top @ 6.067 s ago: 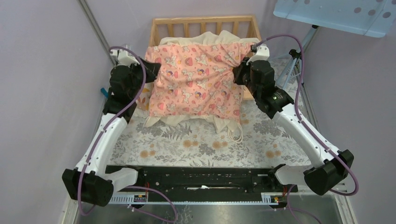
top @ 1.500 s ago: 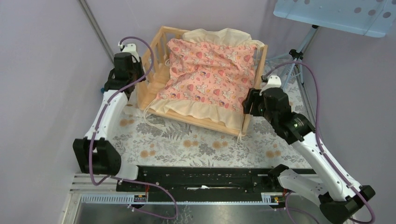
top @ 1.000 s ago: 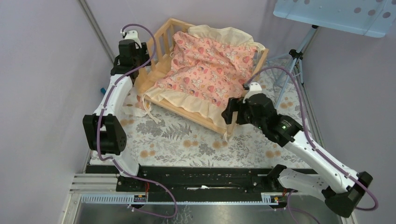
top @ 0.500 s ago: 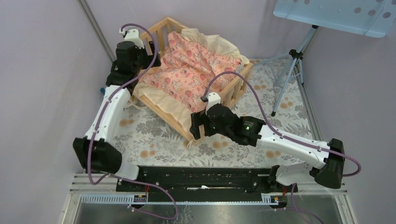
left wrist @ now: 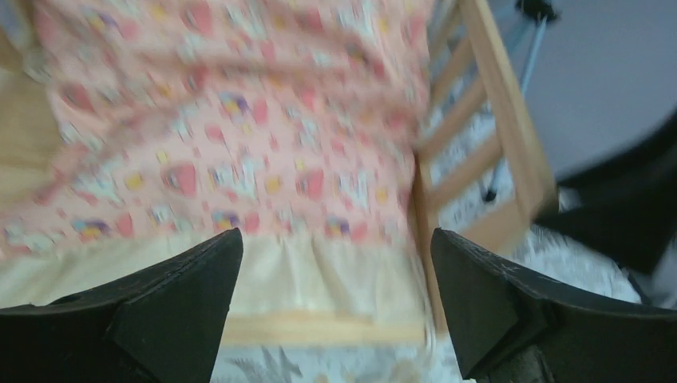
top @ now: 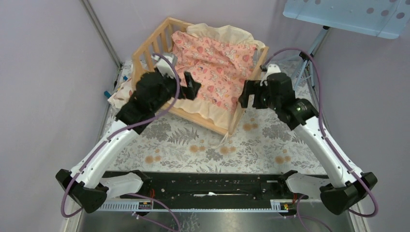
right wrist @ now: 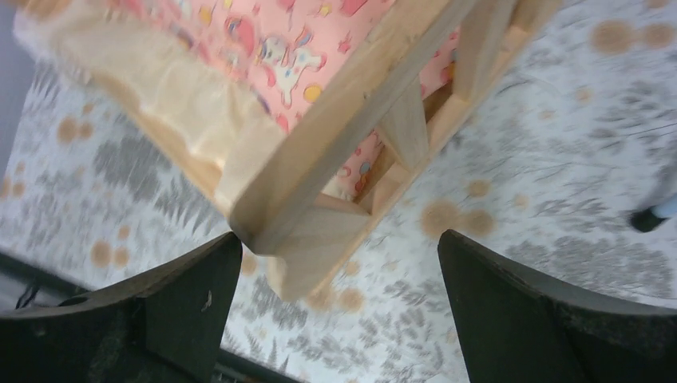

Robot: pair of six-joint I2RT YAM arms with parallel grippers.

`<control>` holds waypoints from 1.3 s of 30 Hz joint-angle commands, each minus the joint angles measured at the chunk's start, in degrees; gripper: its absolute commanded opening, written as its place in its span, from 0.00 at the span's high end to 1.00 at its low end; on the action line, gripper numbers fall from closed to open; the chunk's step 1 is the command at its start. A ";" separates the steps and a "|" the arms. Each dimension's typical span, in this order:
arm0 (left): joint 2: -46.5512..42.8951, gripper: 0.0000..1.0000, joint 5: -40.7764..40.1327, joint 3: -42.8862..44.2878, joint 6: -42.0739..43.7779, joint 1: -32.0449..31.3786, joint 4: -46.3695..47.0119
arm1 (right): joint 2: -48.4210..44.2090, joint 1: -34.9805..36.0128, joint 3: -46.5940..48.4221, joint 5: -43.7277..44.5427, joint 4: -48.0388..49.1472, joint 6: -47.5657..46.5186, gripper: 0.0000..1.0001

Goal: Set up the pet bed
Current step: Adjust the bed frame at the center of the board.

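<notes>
Now that both arms have let go, the pet bed rests skewed at the far side of the table, pink cushion inside. Left gripper, fingers apart, has swung from the left-hand rail to above the front ruffle; right gripper, likewise apart, has shifted beside the right-hand corner post. Repositioning looks finished; the cushion may want straightening

The left hand hovers, fingers spread wide, over a blurred pink cushion. Its cream ruffle lies along the front edge of the pet bed, whose slatted wooden rail rises on the right.
</notes>
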 commanded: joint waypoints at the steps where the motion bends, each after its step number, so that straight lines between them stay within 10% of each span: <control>1: -3.35 0.02 -9.22 -7.69 -3.72 -5.45 -0.03 | 4.91 -7.99 10.22 3.69 3.87 -3.31 0.00; 10: -10.80 0.02 -21.77 -20.09 -15.54 -5.56 -0.99 | 7.66 -10.04 17.52 4.56 0.29 -6.36 0.00; 17: -7.01 0.06 -15.13 -20.38 -15.19 -5.56 1.69 | 15.20 -15.57 23.54 2.92 0.28 -5.39 0.01; 39: -10.32 0.03 -20.93 -24.30 -18.46 -5.47 -0.37 | 18.71 -23.79 -0.49 -42.52 33.04 9.12 0.01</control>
